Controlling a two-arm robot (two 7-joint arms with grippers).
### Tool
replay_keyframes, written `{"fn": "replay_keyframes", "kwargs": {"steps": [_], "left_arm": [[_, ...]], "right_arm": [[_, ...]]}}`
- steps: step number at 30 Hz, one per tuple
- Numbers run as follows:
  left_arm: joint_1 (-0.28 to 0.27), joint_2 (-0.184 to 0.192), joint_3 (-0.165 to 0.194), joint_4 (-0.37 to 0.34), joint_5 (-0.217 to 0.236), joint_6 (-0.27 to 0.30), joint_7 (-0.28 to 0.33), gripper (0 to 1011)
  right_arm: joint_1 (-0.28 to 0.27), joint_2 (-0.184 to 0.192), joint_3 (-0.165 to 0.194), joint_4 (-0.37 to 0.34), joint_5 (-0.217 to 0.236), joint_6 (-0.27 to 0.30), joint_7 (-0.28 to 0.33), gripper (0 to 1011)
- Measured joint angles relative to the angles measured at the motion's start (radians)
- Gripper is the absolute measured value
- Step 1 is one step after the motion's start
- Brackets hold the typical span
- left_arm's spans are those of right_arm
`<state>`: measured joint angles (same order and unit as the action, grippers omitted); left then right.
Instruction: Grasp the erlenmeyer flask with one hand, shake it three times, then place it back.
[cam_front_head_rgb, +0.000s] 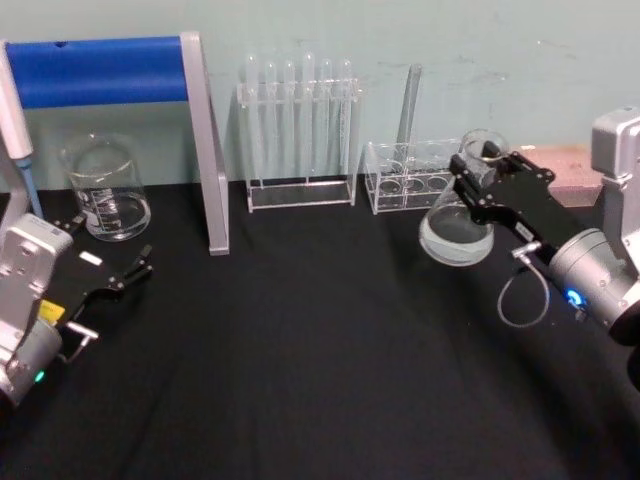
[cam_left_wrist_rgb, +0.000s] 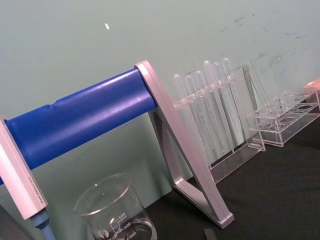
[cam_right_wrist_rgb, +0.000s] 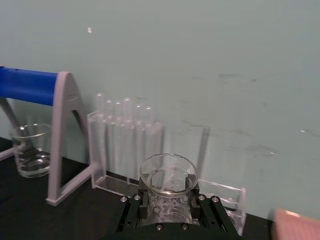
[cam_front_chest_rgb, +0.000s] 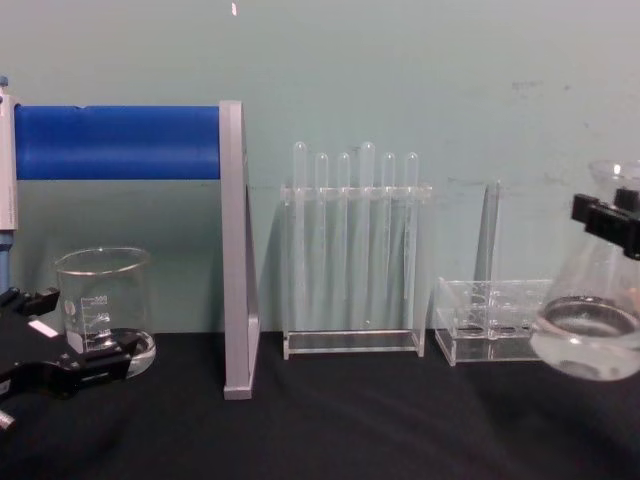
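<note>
The erlenmeyer flask (cam_front_head_rgb: 457, 232) is clear glass with a little clear liquid in its wide base. My right gripper (cam_front_head_rgb: 478, 168) is shut on its neck just under the flared rim, and the flask hangs slightly tilted, a little above the black table at the right. In the chest view the flask (cam_front_chest_rgb: 590, 335) shows at the right edge with the right gripper (cam_front_chest_rgb: 610, 220) on its neck. The right wrist view looks down on the flask's rim (cam_right_wrist_rgb: 167, 175) between the black fingers (cam_right_wrist_rgb: 134, 210). My left gripper (cam_front_head_rgb: 110, 250) rests open at the far left, in front of the beaker.
A glass beaker (cam_front_head_rgb: 105, 188) stands at the back left under a blue bar stand (cam_front_head_rgb: 205, 150). A tall test tube rack (cam_front_head_rgb: 298, 125) and a low clear rack (cam_front_head_rgb: 410, 178) line the back wall. Black table (cam_front_head_rgb: 300, 350) stretches across the middle.
</note>
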<state>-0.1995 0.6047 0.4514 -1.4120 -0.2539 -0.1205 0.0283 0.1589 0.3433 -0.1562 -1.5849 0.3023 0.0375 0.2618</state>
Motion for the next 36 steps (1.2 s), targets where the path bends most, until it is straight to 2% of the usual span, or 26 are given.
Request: {"fn": "replay_keyframes", "kwargs": {"steps": [7,9,11,16,20,22,36], "left_arm": [[0.0,0.0,0.0,0.0,0.0,0.0,0.0,1001],[0.0,0.0,0.0,0.0,0.0,0.0,0.0,1000],[0.0,0.0,0.0,0.0,0.0,0.0,0.0,1001],[0.0,0.0,0.0,0.0,0.0,0.0,0.0,1001],[0.0,0.0,0.0,0.0,0.0,0.0,0.0,1001],[0.0,0.0,0.0,0.0,0.0,0.0,0.0,1001],[0.0,0.0,0.0,0.0,0.0,0.0,0.0,1001]], "right_arm": [[-0.007,-0.003,-0.036,-0.021,-0.007,0.005,0.031,456],[-0.01,-0.002,-0.059,-0.032,-0.01,0.006,0.049,456],[-0.011,-0.002,-0.065,-0.034,-0.01,0.006,0.053,456],[-0.018,-0.001,-0.111,-0.056,-0.009,0.007,0.087,456],[-0.021,0.002,-0.134,-0.068,-0.006,0.007,0.102,456],[-0.023,0.006,-0.156,-0.078,-0.003,0.006,0.115,456],[-0.033,0.032,-0.234,-0.111,0.003,0.004,0.153,456]]}}
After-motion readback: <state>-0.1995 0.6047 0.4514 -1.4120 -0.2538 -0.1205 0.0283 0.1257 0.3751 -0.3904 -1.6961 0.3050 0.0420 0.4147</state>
